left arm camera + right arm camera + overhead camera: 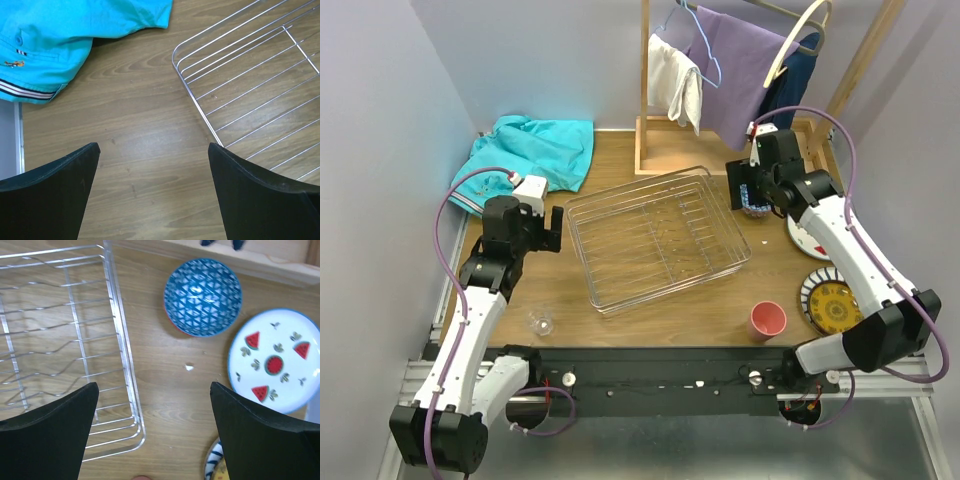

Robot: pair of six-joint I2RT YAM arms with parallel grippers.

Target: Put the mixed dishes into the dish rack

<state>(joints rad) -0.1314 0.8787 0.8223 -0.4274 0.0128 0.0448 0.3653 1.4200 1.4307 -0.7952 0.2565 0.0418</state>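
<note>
The silver wire dish rack stands mid-table with no dishes in it. My right gripper is open above the wood just right of the rack; in its wrist view the gripper has nothing between its jaws. Beyond it lie the blue-patterned bowl, with a reddish rim showing under its left edge, and the white plate with red fruit motifs. A striped-rim yellow plate, the pink cup and the small clear glass stand near the front. My left gripper is open and empty left of the rack.
A teal garment lies at the back left, also in the left wrist view. A wooden clothes rack with hanging clothes stands behind the dish rack. The rack's corner is close to my left gripper.
</note>
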